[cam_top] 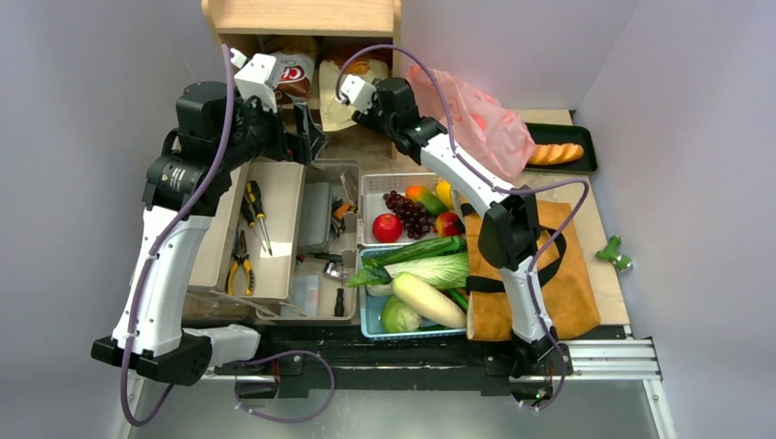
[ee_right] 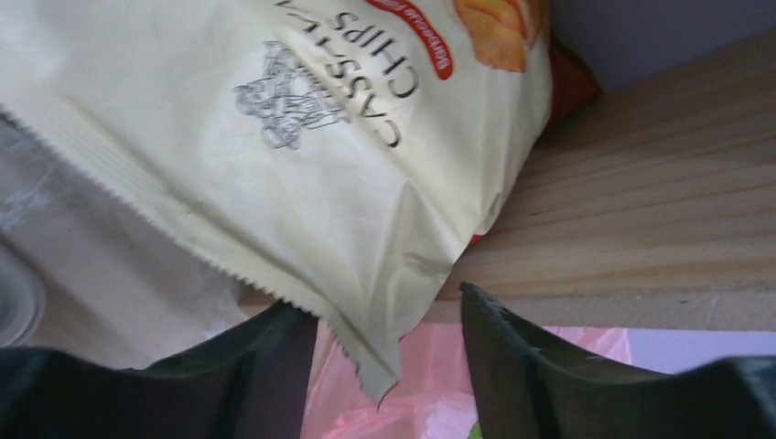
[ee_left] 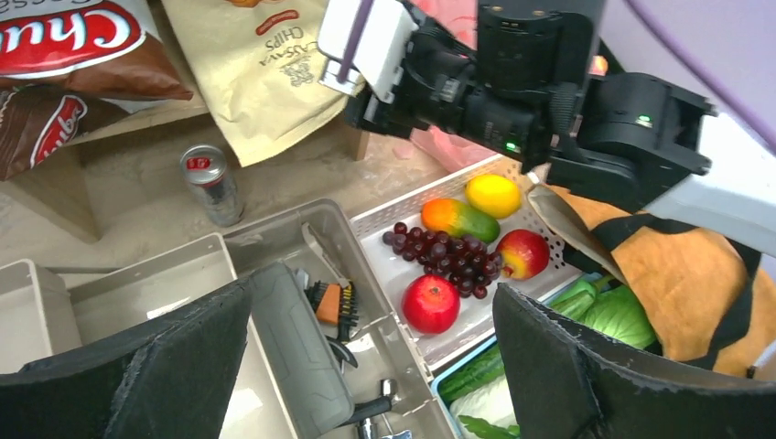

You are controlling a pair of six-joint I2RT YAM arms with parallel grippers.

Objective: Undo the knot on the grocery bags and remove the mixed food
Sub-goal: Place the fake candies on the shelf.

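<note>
A tan snack bag point(ee_right: 302, 165) marked cassava chips leans in the wooden shelf point(cam_top: 302, 18). My right gripper point(ee_right: 380, 302) is open, and the bag's lower corner hangs between its fingers. Behind that corner lies the thin pink bag point(cam_top: 476, 119); its knot is hidden. The brown paper bag point(cam_top: 572, 283) with black straps lies flat at the right. Two red apples point(ee_left: 430, 304), dark grapes point(ee_left: 448, 251) and an orange-and-green fruit point(ee_left: 460, 219) sit in a white basket point(cam_top: 375, 183). A cucumber point(cam_top: 421, 250), napa cabbage point(cam_top: 435, 270) and daikon point(cam_top: 428, 300) fill a blue basket. My left gripper point(ee_left: 371, 293) hangs wide open and empty above the tool tray.
A brown Chubs bag point(ee_left: 73, 46) sits in the shelf's left cubby, with a drink can point(ee_left: 210, 183) below it. Grey trays point(cam_top: 265, 229) hold pliers and screwdrivers. A black tray point(cam_top: 558, 151) with an orange sliced item stands at the back right. A round green cabbage point(cam_top: 398, 315) lies in the blue basket.
</note>
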